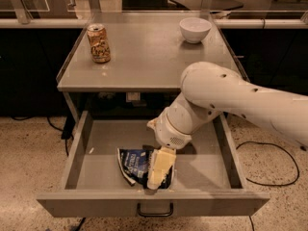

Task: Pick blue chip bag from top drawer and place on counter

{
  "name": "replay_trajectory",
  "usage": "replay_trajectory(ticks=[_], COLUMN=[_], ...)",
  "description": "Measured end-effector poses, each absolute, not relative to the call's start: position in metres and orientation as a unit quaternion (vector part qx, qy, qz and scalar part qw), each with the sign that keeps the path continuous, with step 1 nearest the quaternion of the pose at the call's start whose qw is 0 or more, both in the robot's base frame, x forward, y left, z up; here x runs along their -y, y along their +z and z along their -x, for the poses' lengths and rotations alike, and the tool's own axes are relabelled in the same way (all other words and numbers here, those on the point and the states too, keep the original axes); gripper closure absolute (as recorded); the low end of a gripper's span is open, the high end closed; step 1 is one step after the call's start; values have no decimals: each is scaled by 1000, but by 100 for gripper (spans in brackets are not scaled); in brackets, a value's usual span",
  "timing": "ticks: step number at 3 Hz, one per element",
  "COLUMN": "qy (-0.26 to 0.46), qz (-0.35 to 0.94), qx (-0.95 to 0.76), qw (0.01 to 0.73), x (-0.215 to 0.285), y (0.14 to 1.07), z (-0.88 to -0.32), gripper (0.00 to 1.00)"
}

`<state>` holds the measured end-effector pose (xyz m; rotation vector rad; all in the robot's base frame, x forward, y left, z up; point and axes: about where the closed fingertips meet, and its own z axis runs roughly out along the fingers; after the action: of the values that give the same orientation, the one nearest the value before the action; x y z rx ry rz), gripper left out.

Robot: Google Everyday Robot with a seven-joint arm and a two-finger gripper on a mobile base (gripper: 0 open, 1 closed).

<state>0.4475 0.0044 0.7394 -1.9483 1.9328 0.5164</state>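
The top drawer [86, 143] is pulled open below the counter [144, 57]. The blue chip bag [134, 163], dark navy with white lettering, lies crumpled on the drawer floor near the front. My gripper [159, 170] reaches down into the drawer on the white arm [231, 100]. Its cream fingers [161, 165] lie over the bag's right part and hide it.
A tan drink can [98, 43] stands at the counter's left. A white bowl [195, 29] sits at its back right. A dark handle [155, 210] is on the drawer front. Black cables lie on the speckled floor at both sides.
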Motion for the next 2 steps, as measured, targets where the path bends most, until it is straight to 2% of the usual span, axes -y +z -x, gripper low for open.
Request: replay_trajectory(ticks=[2], qy=[138], qz=[700], qx=[-679], qw=[173], x=[-7], y=[744], z=[-436], gripper=[0])
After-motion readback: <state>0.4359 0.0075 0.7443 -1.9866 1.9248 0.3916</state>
